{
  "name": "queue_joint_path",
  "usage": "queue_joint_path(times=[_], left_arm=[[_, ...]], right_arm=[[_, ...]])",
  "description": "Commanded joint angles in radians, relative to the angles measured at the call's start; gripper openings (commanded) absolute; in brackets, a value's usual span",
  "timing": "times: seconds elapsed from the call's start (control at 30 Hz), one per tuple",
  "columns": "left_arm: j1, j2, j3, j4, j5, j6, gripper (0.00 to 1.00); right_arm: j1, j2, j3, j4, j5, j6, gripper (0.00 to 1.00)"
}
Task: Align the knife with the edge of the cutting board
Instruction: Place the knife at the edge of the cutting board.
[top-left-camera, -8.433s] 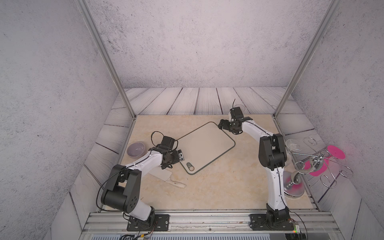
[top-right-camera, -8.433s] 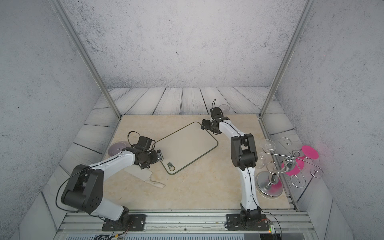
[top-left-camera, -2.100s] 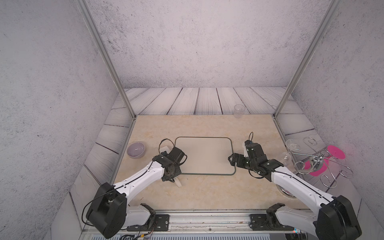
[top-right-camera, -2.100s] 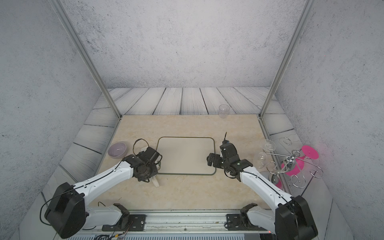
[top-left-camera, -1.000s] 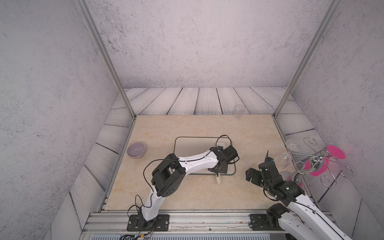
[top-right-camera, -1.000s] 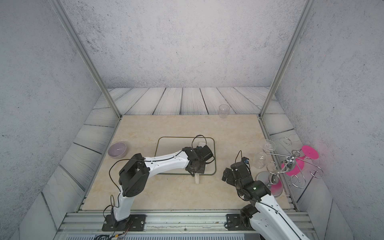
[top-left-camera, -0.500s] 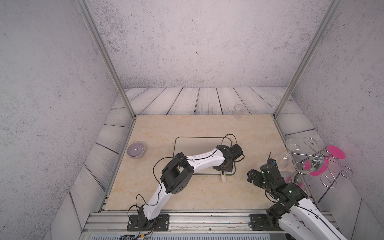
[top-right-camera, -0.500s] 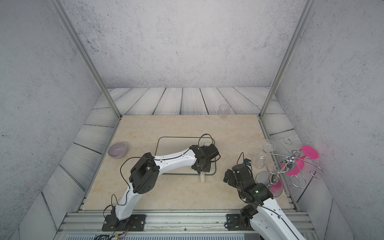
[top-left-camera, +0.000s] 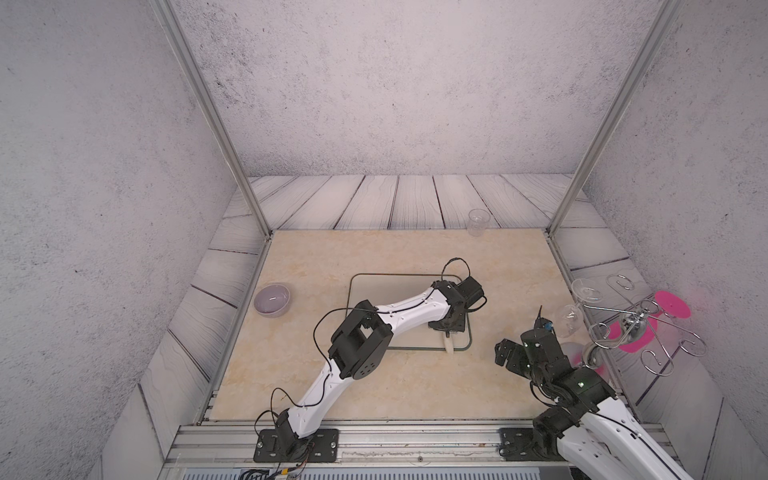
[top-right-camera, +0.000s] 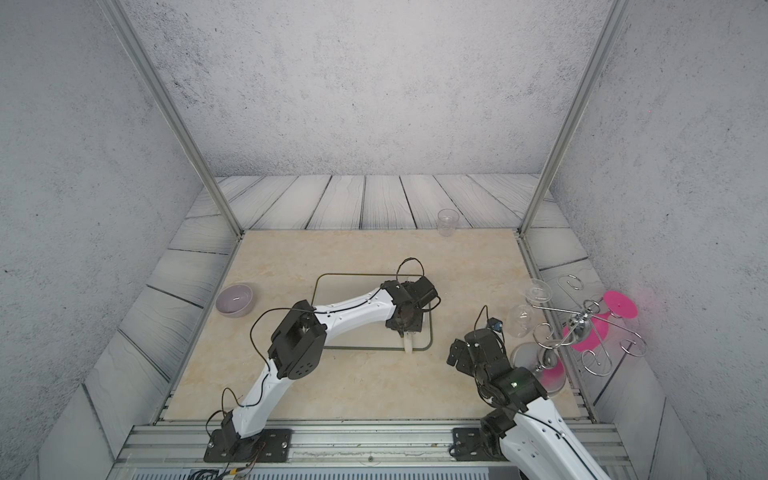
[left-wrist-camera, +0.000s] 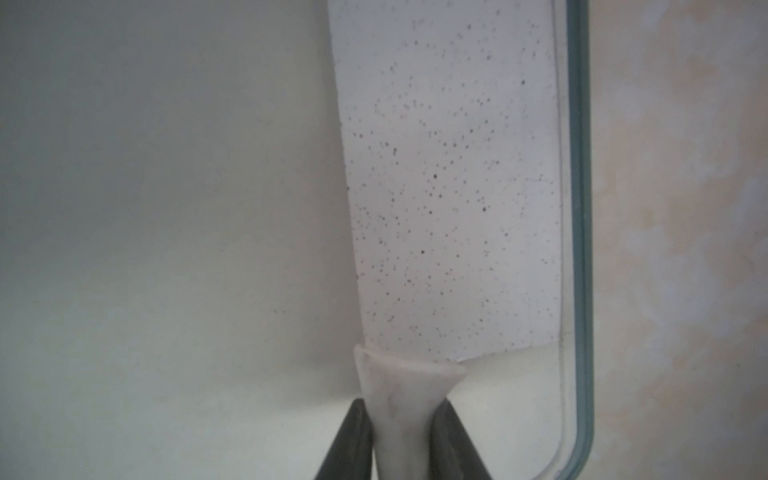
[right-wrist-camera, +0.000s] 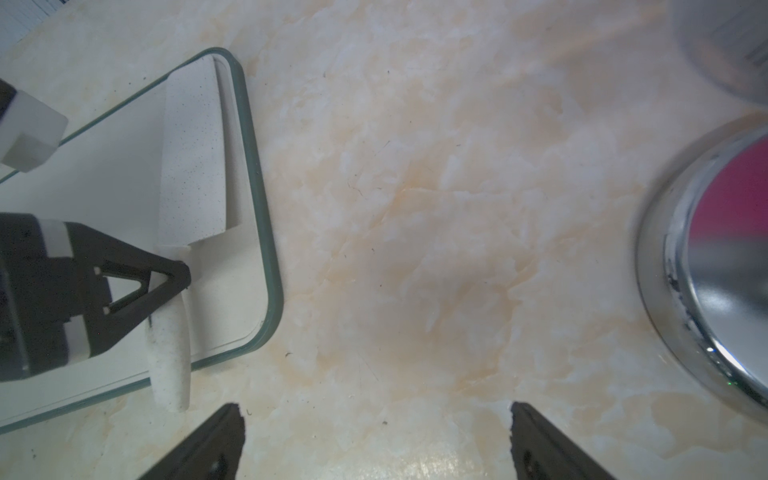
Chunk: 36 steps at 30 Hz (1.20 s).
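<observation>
- The marble tabletop lies bare between the two claws and on the base side of both, with free room there.
- The cutting board sits under the left claw. Its green rim runs straight just beside the claw, on the side toward the right claw, and rounds a corner close behind the fingertips.
- The wine-glass rack stands just beside the right claw, away from the board. Its chrome base crowds that side.
- The right claw hangs over bare marble, jaws spread wide and empty, near the board's corner but apart from it.
- The left claw is clamped on the knife where handle meets blade.
- The speckled blade reaches ahead of the fingers over the board, its long edge nearly parallel to the rim, with a thin strip between them. The handle end pokes back past the board's near rim.
- I cannot tell whether the blade touches the board.
- A lilac bowl sits well apart from the left claw, beyond the board's opposite edge.
- A clear cup stands far ahead of it by the back planks.
</observation>
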Motion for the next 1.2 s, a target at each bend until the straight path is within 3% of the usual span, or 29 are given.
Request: queue_joint_path(times=[0.0, 1.17], left_arm=[[0.004, 0.019, 0.032, -0.014, -0.015, 0.015, 0.11], [0.015, 0.077, 0.090, -0.012, 0.020, 0.034, 0.11]], right_arm=[[-0.003, -0.002, -0.013, -0.007, 0.015, -0.010, 0.99], [-0.019, 0.054, -0.017, 0.043, 0.013, -0.021, 0.99]])
